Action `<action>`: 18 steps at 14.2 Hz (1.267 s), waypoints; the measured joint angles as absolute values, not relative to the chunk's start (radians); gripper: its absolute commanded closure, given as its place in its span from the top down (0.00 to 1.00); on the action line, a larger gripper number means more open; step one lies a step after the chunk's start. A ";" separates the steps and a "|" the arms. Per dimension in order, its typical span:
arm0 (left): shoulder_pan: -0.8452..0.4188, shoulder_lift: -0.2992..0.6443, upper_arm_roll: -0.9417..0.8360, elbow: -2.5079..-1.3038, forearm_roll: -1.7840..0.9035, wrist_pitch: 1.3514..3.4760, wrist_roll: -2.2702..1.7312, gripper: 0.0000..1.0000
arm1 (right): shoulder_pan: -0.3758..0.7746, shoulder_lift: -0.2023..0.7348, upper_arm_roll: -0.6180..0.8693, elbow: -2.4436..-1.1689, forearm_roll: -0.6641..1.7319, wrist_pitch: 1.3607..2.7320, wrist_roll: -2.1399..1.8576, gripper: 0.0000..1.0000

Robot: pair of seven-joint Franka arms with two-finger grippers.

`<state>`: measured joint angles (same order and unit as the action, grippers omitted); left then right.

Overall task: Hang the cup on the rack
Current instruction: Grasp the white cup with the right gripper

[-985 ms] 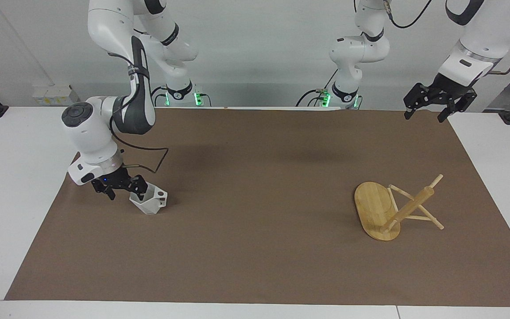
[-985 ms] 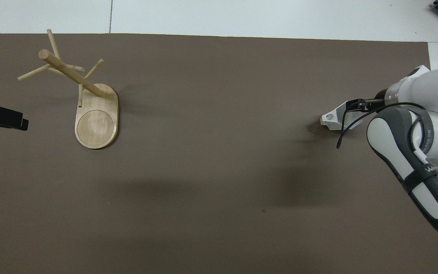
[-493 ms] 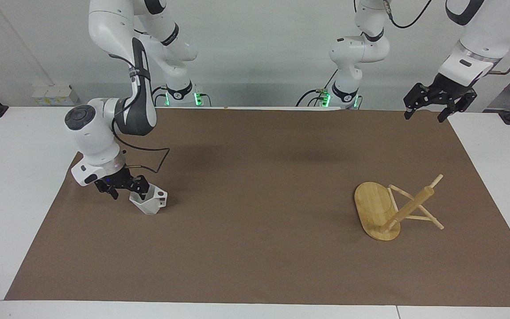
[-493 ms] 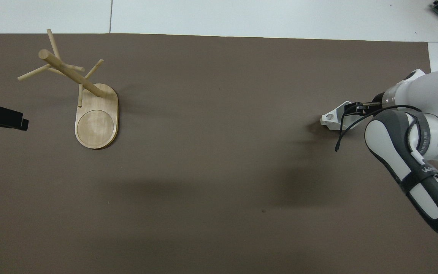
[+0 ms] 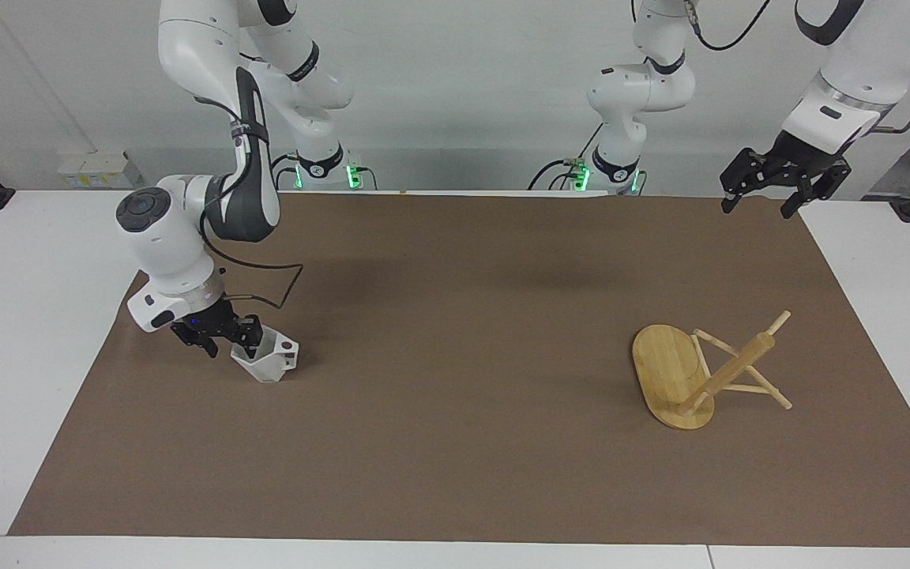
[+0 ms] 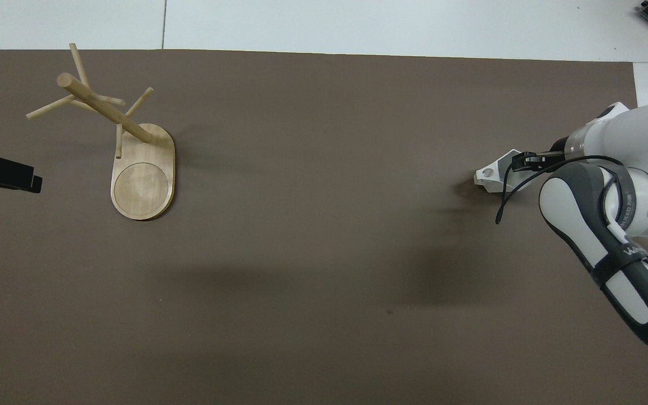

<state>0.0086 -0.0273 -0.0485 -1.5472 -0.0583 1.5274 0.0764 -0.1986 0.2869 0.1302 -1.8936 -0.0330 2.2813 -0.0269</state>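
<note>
The left gripper waits with fingers apart over the brown mat's end nearest its base. The right gripper is closing on the white cup's rim, near the mat's edge at its end. The rack stands toward the left arm's edge.

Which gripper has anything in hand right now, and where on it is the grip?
Neither yet; the right gripper is closing on the cup's rim wall, away from the handle. The left gripper waits open, holding nothing.

White faceted cup tilted, right arm's end; bamboo rack upright, left arm's end.
</note>
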 measured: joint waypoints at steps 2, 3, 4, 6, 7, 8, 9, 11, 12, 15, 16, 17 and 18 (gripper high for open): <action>0.009 -0.027 -0.049 -1.547 -0.058 1.527 0.076 1.00 | -0.199 0.287 0.130 -1.894 -0.033 2.281 -0.027 0.72; 0.009 -0.027 -0.049 -1.547 -0.058 1.527 0.076 1.00 | -0.199 0.287 0.131 -1.894 -0.033 2.281 -0.027 0.70; 0.009 -0.027 -0.049 -1.547 -0.058 1.527 0.076 1.00 | -0.198 0.287 0.131 -1.894 -0.033 2.281 -0.027 0.68; 0.009 -0.027 -0.049 -1.547 -0.058 1.527 0.076 1.00 | -0.198 0.287 0.131 -1.894 -0.033 2.281 -0.027 0.63; 0.009 -0.027 -0.049 -1.547 -0.058 1.527 0.076 1.00 | -0.198 0.287 0.131 -1.894 -0.033 2.281 -0.027 0.62; 0.009 -0.027 -0.049 -1.547 -0.058 1.527 0.076 1.00 | -0.198 0.287 0.131 -1.894 -0.033 2.281 -0.027 0.57; 0.009 -0.027 -0.049 -1.547 -0.058 1.527 0.076 1.00 | -0.197 0.287 0.131 -1.894 -0.033 2.281 -0.027 0.52; 0.009 -0.027 -0.049 -1.548 -0.058 1.525 0.076 1.00 | -0.187 0.287 0.132 -1.894 -0.033 2.281 -0.027 0.38; 0.009 -0.027 -0.049 -1.548 -0.058 1.525 0.075 1.00 | -0.182 0.287 0.132 -1.894 -0.033 2.281 -0.027 0.28; 0.009 -0.027 -0.049 -1.548 -0.058 1.524 0.074 1.00 | -0.178 0.287 0.131 -1.895 -0.033 2.281 -0.027 0.00; 0.009 -0.027 -0.049 -1.548 -0.058 1.525 0.074 1.00 | -0.178 0.287 0.131 -1.895 -0.033 2.281 -0.027 0.00; 0.009 -0.027 -0.049 -1.548 -0.058 1.525 0.073 1.00 | -0.178 0.287 0.131 -1.896 -0.033 2.281 -0.026 0.00; 0.009 -0.027 -0.048 -1.548 -0.058 1.525 0.073 1.00 | -0.178 0.287 0.131 -1.896 -0.033 2.281 -0.026 0.00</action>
<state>0.0086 -0.0273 -0.0485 -1.5483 -0.0583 1.5247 0.0729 -0.1781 0.2870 0.1306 -1.8963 -0.0327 2.2810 -0.0264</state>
